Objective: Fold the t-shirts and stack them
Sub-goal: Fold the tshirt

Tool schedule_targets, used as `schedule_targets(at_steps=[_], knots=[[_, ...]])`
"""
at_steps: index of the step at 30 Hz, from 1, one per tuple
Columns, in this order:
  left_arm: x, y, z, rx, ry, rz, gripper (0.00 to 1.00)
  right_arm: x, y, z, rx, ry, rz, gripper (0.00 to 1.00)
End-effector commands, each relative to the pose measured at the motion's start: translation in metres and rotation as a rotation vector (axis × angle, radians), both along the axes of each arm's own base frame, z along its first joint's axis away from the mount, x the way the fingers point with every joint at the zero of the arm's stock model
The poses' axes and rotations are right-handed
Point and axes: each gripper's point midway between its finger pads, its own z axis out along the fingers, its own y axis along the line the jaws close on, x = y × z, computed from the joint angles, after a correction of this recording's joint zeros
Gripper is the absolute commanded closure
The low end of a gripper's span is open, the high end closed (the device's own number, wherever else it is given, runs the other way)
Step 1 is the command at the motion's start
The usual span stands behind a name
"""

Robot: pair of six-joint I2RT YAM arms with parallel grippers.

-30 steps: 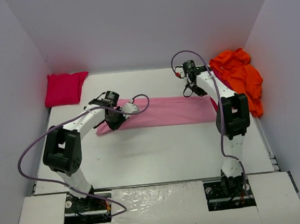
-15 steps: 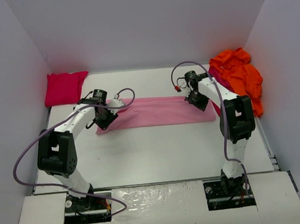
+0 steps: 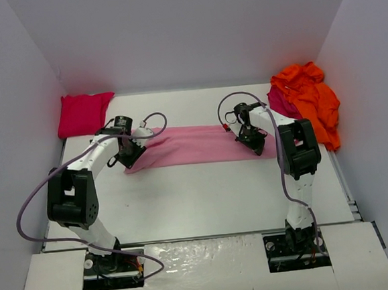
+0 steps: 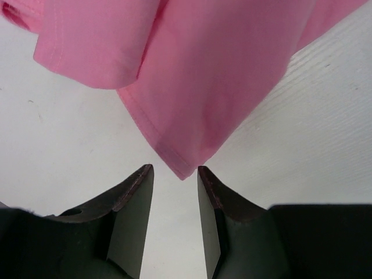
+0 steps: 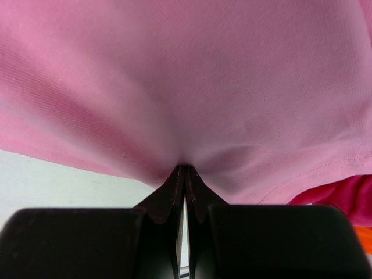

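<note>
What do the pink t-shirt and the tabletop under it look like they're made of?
Pink t-shirt: soft knit fabric, probably cotton jersey, with a matte finish. It shows a fine ribbed texture and a stitched hem, and it puckers where the right end effector pinches it.
Tabletop: hard white board, possibly painted or laminated, matte. A faint linear grain shows, but the exact material is unclear.

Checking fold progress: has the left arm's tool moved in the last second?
Yes. The left tool has shifted left, toward the folded red cotton t-shirt, and sits open at a corner of the light pink cotton t-shirt.
</note>
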Motion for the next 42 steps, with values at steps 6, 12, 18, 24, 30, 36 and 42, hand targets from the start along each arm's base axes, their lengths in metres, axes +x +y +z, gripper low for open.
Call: schedule_targets(at_steps=[6, 12, 18, 24, 30, 36, 42], knots=[[0.011, 0.009, -0.002, -0.105, 0.046, 0.065, 0.64, -0.002, 0.000, -0.003, -0.008, 0.009, -0.019, 1.00], [0.009, -0.002, -0.004, -0.192, 0.077, 0.047, 0.63, -0.001, -0.002, -0.005, -0.025, 0.008, -0.024, 1.00], [0.006, -0.011, 0.012, -0.257, 0.045, 0.014, 0.54, 0.001, -0.001, -0.010, -0.021, 0.012, -0.033, 1.00], [0.006, -0.008, 0.018, -0.285, 0.037, 0.033, 0.50, 0.000, -0.001, -0.014, -0.022, 0.015, -0.037, 1.00], [0.010, -0.011, 0.005, -0.299, 0.073, 0.036, 0.50, -0.001, -0.001, -0.012, -0.023, 0.011, -0.036, 1.00], [0.012, -0.014, -0.007, -0.315, 0.109, 0.041, 0.82, -0.006, -0.003, -0.015, -0.028, 0.024, -0.032, 1.00], [0.014, -0.011, -0.016, -0.298, 0.127, 0.037, 1.00, -0.013, -0.008, -0.023, -0.051, 0.048, -0.028, 1.00]])
